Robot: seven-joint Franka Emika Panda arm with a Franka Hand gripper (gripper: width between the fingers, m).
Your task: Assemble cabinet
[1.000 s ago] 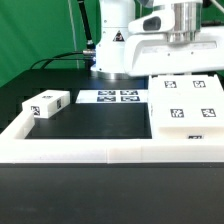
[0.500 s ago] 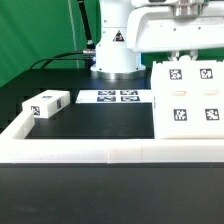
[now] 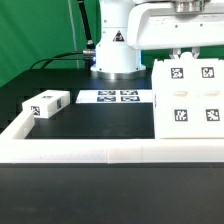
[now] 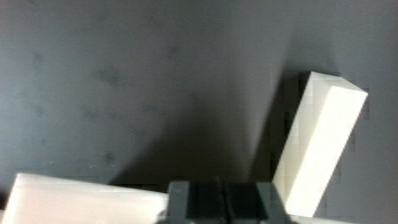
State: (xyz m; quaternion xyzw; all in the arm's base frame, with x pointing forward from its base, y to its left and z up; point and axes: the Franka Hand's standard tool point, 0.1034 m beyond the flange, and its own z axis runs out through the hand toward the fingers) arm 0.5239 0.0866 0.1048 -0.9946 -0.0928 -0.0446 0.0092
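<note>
Cabinet panel (image 3: 190, 95) stands tilted up off bench (image 3: 100, 125). My fingers (image 4: 199, 205) sit at its top edge, likely propping it; pinch hidden, can't tell.

Glossy white arm (image 3: 118, 52), hand (image 4: 221, 188) with dark-grey fingers (image 4: 196, 205)

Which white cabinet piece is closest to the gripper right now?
The large piece with four tags, at the exterior view's right, directly below the gripper. The small block lies apart at that view's left.
</note>
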